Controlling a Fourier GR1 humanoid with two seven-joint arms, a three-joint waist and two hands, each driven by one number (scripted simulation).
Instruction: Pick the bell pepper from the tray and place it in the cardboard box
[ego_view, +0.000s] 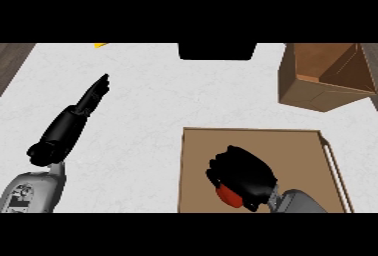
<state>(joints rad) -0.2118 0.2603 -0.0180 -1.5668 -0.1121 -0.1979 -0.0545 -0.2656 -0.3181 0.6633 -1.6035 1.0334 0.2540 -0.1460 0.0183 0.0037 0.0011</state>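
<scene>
Left hand (74, 120) over the bare white counter (148, 110), fingers straight and together, pointing up-view, holding nothing. Small yellow object (101, 44) at the counter's far edge, a black object (218, 51) further right. Brown tray (295, 150) at lower centre-right; over it, right hand (242, 176) curled round the red bell pepper (227, 196), mostly hidden. Open cardboard box (325, 75) far right, apart from the tray.

A single head view was given, aimed steeply down at the white counter (148, 125) from close above. The forearms were seen entering from the lower edge, and the cardboard box (325, 75) was cut off at the upper right.
</scene>
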